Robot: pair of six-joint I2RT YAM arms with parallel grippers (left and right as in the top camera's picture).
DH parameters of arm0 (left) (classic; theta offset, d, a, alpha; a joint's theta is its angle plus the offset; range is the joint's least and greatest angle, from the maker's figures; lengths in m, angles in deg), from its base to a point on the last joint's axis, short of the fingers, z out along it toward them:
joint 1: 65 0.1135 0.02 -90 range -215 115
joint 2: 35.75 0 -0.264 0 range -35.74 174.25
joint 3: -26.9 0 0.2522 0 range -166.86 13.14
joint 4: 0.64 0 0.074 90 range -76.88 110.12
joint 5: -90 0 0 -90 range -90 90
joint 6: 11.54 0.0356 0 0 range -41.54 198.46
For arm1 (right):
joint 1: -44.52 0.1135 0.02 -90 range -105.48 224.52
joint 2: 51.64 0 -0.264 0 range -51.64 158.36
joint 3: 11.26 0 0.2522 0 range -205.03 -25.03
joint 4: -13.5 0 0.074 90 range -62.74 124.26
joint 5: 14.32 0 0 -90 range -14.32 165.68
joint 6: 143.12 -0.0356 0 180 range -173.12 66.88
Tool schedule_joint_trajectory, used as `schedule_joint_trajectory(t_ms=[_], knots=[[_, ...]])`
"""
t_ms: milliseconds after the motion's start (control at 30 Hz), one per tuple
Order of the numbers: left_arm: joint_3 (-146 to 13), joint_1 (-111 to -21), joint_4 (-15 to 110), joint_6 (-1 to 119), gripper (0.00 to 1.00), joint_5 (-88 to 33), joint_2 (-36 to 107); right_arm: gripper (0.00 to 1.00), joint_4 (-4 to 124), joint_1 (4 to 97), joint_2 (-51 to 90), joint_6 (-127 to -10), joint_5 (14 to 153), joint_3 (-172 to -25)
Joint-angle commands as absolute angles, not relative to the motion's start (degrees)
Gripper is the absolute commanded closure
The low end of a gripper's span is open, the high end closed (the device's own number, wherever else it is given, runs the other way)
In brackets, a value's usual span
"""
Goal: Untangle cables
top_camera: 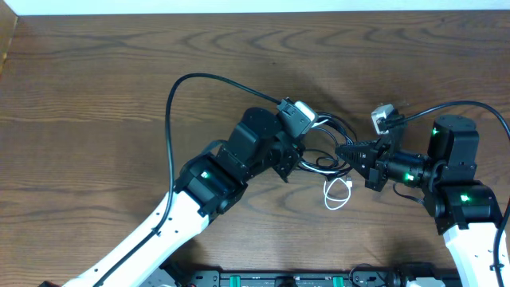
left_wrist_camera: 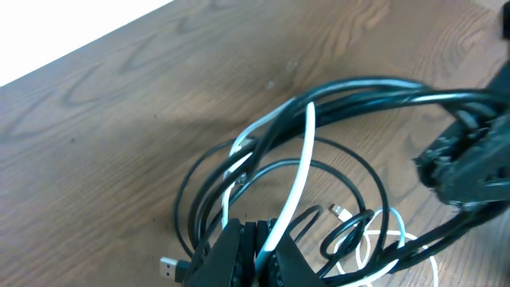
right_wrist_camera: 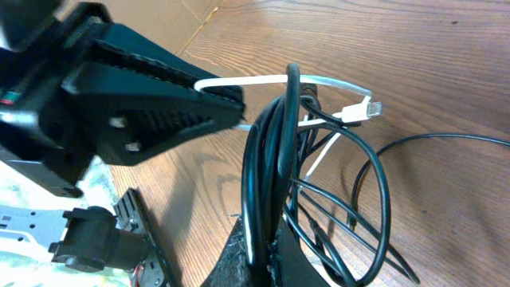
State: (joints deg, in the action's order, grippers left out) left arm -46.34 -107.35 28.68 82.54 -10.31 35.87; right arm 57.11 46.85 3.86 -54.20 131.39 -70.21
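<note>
**Both arms pinched on the knot — white cord crosses the black coil**

The left gripper [left_wrist_camera: 256,243] has its jaws pressed together on the white cord [right_wrist_camera: 263,80]. The right gripper [right_wrist_camera: 267,243] is clamped on the bunched black coil [right_wrist_camera: 271,159], holding it upright off the table [top_camera: 96,80]. The two grippers sit nearly tip to tip.

From the left jaws the white cord runs straight across to the coil, passes under one black strand at the top, and bends back down past a plug [right_wrist_camera: 366,108] on the far side. More white cord lies looped on the table, on the robot's side of the grippers.

The cord's long axis points from the bend toward the left arm, so drawing it that way, with the right arm holding the coil steady, looks like the way to slide it out — provided it doesn't snag on the strand.
</note>
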Motion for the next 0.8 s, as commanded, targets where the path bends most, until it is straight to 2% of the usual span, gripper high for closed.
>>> schedule_joint_trajectory(t_ms=[0,333,500,767], knots=[[-47.0,-107.5,28.4,81.8,0.92,-8.3,31.3,0.99,57.1,46.8,3.9,-54.8,132.6,-70.2],[-47.0,-107.4,28.3,80.9,0.92,2.0,17.8,0.99,57.4,46.8,3.9,-54.8,132.1,-70.2],[-47.0,-106.4,25.7,77.1,0.92,7.2,11.9,0.99,60.7,46.8,3.9,-54.8,125.1,-70.2],[-47.0,-100.4,18.7,73.5,0.92,7.4,6.5,0.99,62.7,46.8,3.9,-54.9,117.9,-70.2]])
